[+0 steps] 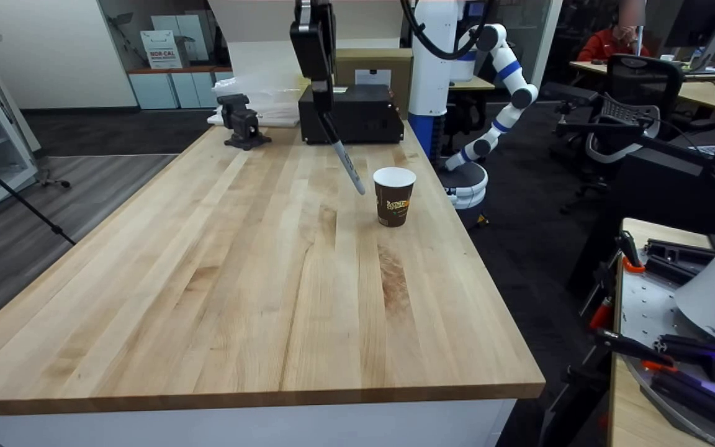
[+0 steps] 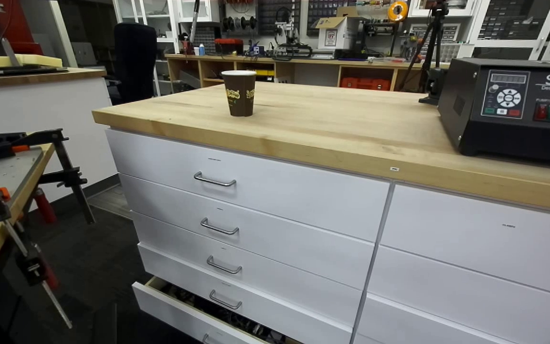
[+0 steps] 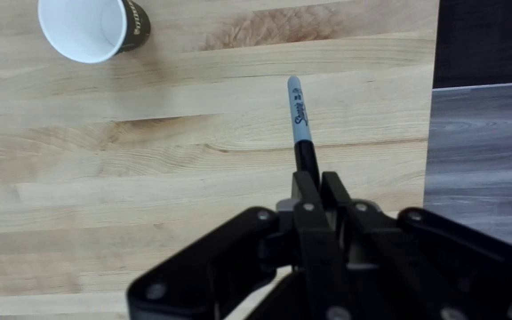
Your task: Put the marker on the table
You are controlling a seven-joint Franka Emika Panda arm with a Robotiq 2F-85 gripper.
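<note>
My fingers are pinched together on the black end of the marker, which juts out past them toward the far side of the wrist view. In an exterior view its grey barrel hangs at a tilt, the free end lowest and leaning right, held in the air over the wooden surface. Apart from it, a brown paper cup with a white rim stands upright on that surface, toward its right edge; in the wrist view the cup is at the far left. At the far end of the surface sits a black box, with a small black stand to its left and a cardboard box behind it. To the right of the surface I see a white robot arm with blue bands, and at the far right a person in red. In an exterior view the black box shows a control panel, and beneath the surface are white drawers, the lowest one in view on the left pulled partway out.
</note>
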